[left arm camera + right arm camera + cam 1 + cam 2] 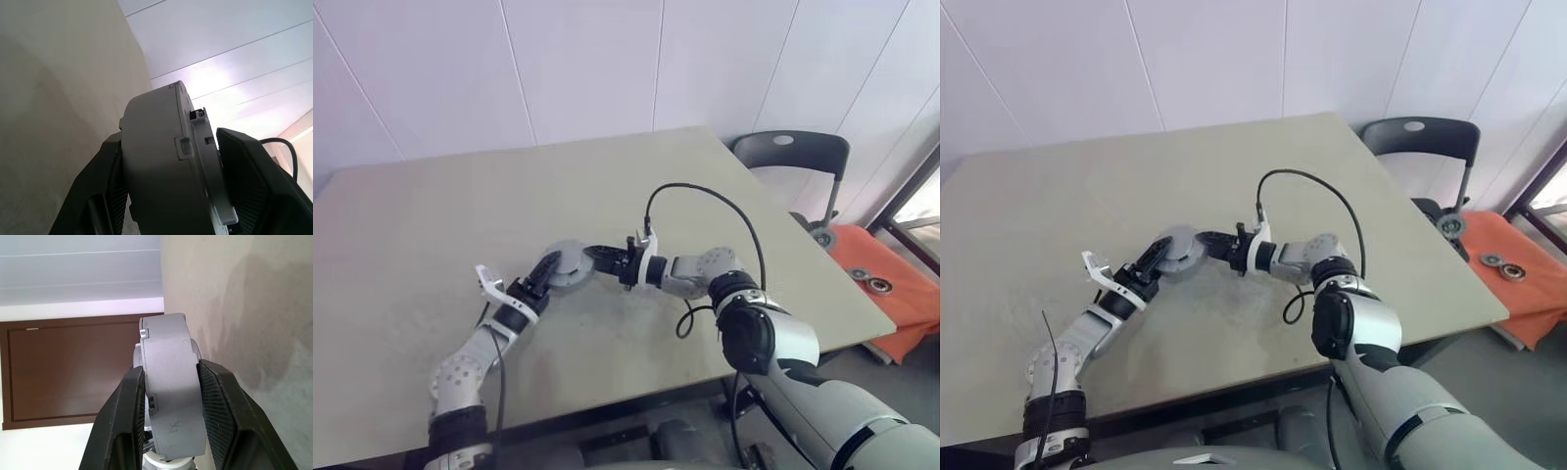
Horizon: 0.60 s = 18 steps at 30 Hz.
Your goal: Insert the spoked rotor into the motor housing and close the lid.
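Both pincers — L (551, 266), R (597, 257) — clamp motor housing (570, 266); lid apparently on.

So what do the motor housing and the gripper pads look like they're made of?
Motor housing: matt grey, with moulded clips and a scuff; probably plastic, painted metal possible. Left gripper and right gripper pads: black with a fine grid texture, likely rubber.

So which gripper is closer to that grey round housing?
Neither: both grip the housing. The left gripper clamps it from the robot's left, the right gripper from the opposite side.
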Each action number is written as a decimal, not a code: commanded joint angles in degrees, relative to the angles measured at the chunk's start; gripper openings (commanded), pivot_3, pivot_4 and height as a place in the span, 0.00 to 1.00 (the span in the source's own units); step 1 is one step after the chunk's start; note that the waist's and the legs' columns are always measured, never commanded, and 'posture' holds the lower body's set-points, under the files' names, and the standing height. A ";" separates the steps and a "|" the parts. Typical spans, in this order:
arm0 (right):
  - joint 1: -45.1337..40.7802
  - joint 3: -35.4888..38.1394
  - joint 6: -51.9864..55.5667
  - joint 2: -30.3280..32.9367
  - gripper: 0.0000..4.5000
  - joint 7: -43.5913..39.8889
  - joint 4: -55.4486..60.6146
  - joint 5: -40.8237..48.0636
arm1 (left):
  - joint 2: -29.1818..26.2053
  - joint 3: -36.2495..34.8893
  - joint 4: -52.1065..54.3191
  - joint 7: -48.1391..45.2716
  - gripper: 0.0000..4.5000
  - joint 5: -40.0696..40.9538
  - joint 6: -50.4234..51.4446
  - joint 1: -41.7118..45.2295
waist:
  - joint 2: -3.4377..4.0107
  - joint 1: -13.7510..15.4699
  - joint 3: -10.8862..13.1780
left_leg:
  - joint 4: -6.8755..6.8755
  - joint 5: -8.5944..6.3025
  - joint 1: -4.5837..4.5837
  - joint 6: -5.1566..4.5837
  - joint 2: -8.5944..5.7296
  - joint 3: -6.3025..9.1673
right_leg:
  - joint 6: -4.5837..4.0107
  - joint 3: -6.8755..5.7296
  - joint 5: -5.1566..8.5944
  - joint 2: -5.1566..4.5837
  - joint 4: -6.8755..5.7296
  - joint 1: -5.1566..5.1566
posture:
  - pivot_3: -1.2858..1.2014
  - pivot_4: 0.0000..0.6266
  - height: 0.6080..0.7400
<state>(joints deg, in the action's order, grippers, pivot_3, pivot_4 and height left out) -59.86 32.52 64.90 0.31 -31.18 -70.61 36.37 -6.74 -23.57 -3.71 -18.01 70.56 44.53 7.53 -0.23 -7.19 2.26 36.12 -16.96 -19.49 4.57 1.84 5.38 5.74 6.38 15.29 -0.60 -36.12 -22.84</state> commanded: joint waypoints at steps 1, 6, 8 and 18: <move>-2.29 1.86 -1.22 -0.41 0.29 2.05 -0.59 1.61 | 0.65 2.83 3.99 -2.76 0.54 2.01 2.34 2.67 | 0.00 0.00 0.00 | 0.00 0.00 0.00 0.00 0.00 0.00 | 0.00 0.00 0.00 0.00 0.00 0.00 | 0.52 0.00 1.00; -2.24 0.43 -1.70 -0.61 0.29 1.00 0.15 0.39 | 0.69 2.86 3.77 -2.66 0.54 1.72 2.34 2.68 | 0.00 0.01 0.00 | 0.00 0.00 -0.02 0.00 0.00 0.00 | 0.00 0.00 0.00 0.00 0.02 -0.01 | 0.52 0.00 1.00; -2.26 0.50 -1.96 -0.73 0.29 0.69 0.29 0.61 | 0.64 2.85 3.76 -2.66 0.54 1.61 2.32 2.66 | 0.00 -0.01 0.00 | -0.01 0.00 -0.01 0.00 0.00 0.00 | 0.00 0.00 0.00 0.00 0.01 -0.01 | 0.52 0.00 1.00; -2.34 -0.51 -2.87 -0.90 0.29 0.83 0.41 -0.12 | 0.35 3.01 4.10 -2.67 0.54 0.64 1.82 2.56 | 0.00 0.01 0.01 | -0.01 0.00 -0.02 0.00 0.00 0.00 | 0.00 0.00 0.00 0.00 0.01 -0.02 | 0.52 0.00 1.00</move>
<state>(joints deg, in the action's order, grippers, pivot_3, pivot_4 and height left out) -60.02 31.83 64.04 0.10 -31.32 -70.66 36.14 -6.83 -23.68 -3.81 -17.85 70.21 44.61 7.63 -0.23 -7.18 2.26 36.11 -16.96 -19.51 4.57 1.84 5.38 5.74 6.39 15.29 -0.60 -36.10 -22.86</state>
